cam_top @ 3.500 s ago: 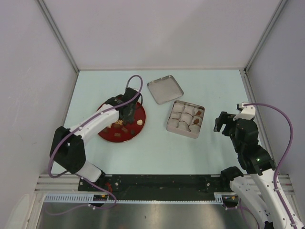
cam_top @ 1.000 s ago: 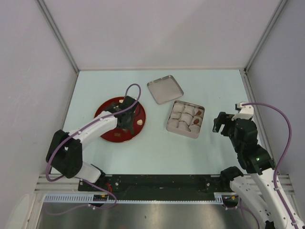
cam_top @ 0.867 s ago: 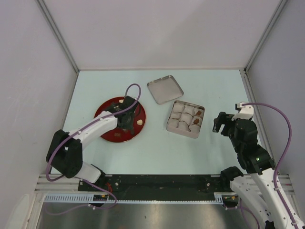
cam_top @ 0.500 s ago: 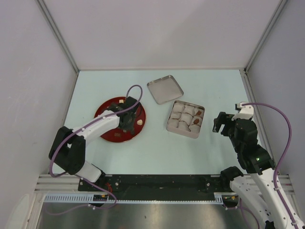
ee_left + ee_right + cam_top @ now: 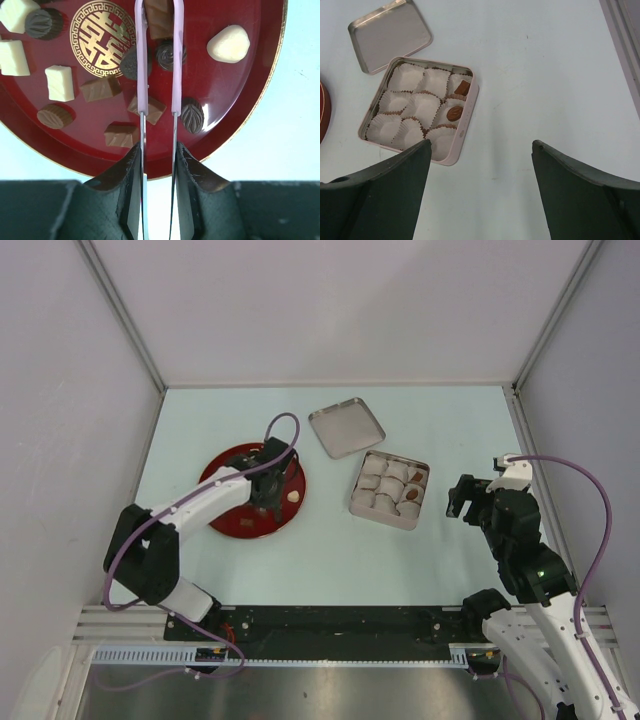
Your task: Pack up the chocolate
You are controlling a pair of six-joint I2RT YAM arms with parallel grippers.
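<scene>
Over the red plate point(image 5: 235, 90), the left pincer point(image 5: 159, 6) seems clamped on a brown chocolate point(image 5: 159, 25) meant for the tin point(image 5: 467, 122); the right pincer point(image 5: 481, 150) hangs agape.

The left arm point(image 5: 200, 502) reaches forward and to the right from its base, with the elbow low at the left and the wrist bent down. The left gripper point(image 5: 268, 492) points down, its two thin fingers point(image 5: 142, 75) parallel with a narrow gap between them; whether they pinch anything cannot be told. The right arm point(image 5: 520, 545) stands folded upright near its base. The right gripper point(image 5: 480, 165) hangs raised, jaws wide apart.
</scene>
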